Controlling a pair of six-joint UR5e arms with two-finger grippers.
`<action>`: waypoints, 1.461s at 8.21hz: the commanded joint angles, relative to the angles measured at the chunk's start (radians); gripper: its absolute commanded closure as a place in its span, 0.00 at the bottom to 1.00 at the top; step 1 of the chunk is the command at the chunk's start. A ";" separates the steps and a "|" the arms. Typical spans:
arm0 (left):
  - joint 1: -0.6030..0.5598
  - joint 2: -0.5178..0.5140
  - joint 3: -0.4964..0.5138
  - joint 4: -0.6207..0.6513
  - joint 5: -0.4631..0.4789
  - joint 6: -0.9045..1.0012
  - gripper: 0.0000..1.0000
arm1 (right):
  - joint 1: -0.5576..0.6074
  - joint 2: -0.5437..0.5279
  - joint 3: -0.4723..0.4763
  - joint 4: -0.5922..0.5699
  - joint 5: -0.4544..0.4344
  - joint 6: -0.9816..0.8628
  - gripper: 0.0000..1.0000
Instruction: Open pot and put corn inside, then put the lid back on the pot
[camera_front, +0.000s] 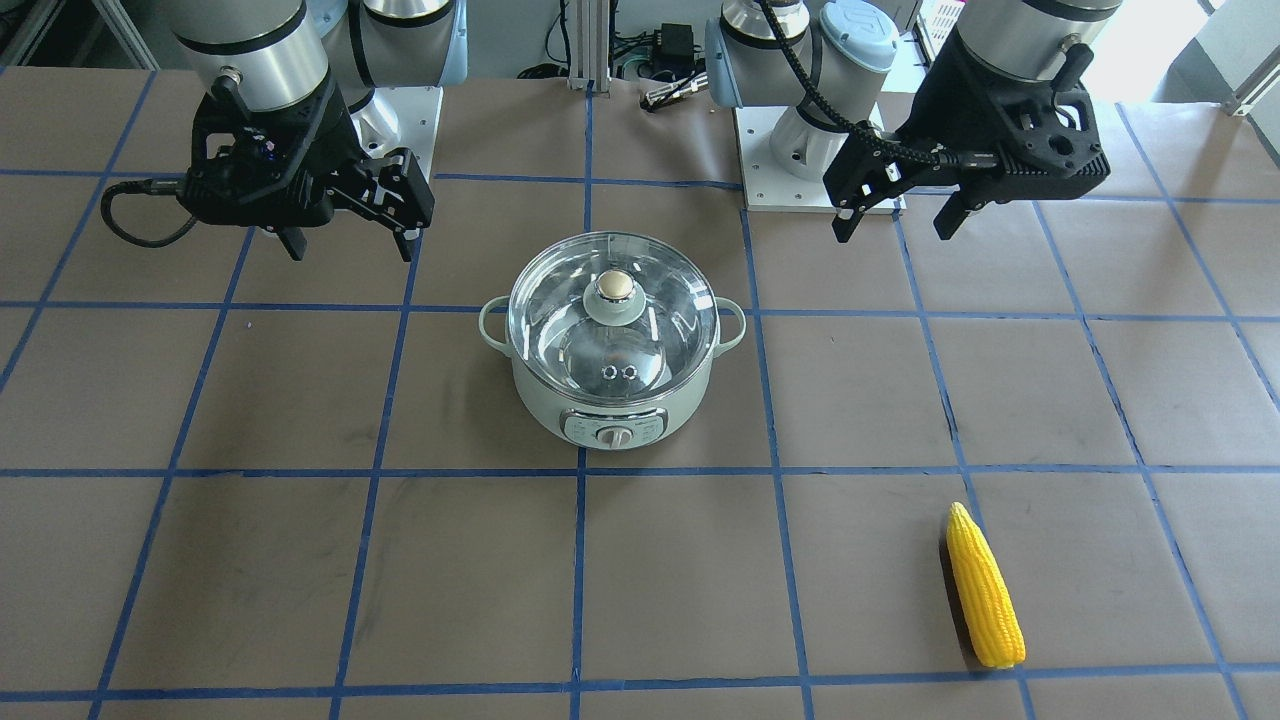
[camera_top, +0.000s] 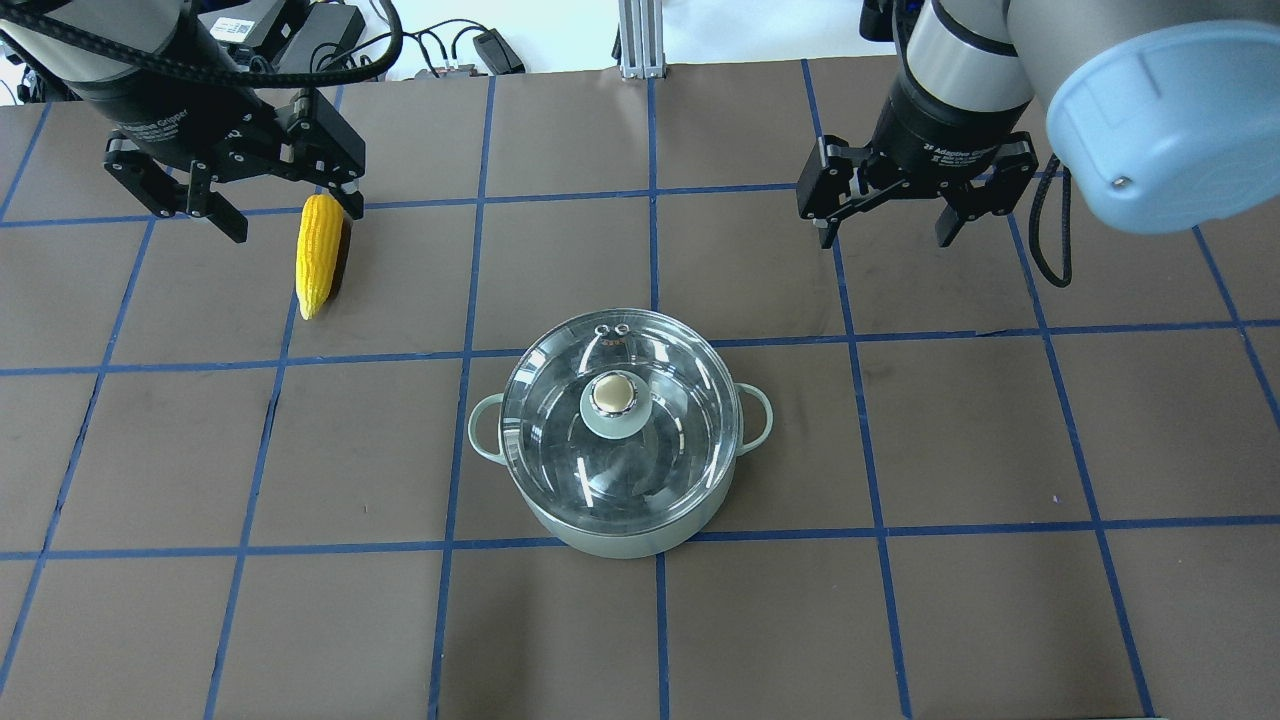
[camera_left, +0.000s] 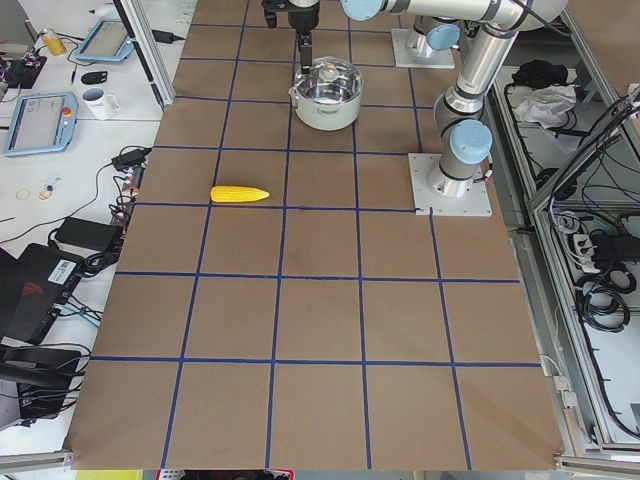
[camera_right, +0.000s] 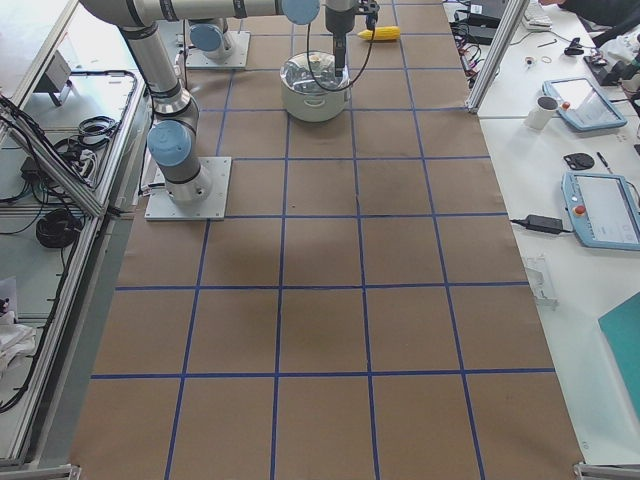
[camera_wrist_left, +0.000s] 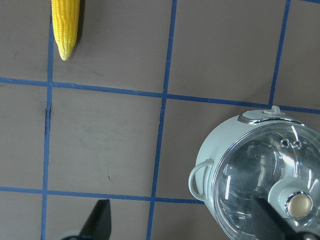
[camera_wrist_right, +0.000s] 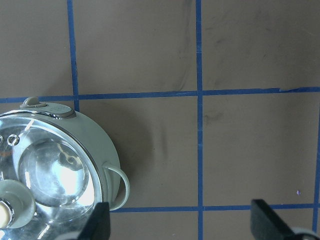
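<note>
The pale mint-green pot stands mid-table with its control dial facing away from the robot. The clear glass lid sits closed on it, cream-coloured knob at the centre. In the overhead view the pot and lid show the same. The yellow corn lies flat on the table, far from the pot on my left side; it also shows in the overhead view and the left wrist view. My left gripper hangs open and empty high above the table. My right gripper is open and empty, also raised.
The table is brown with a blue tape grid. Both arm bases stand on white mount plates behind the pot. Side desks with tablets and a mug lie past the table's far edge.
</note>
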 joint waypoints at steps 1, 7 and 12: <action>0.000 -0.001 -0.002 0.003 0.000 0.005 0.00 | 0.000 0.000 0.001 0.000 0.000 0.000 0.00; 0.106 -0.263 -0.002 0.290 0.133 0.200 0.00 | 0.043 0.037 0.002 0.037 0.020 0.066 0.00; 0.229 -0.533 0.000 0.530 0.090 0.323 0.00 | 0.393 0.213 0.028 -0.177 0.015 0.474 0.00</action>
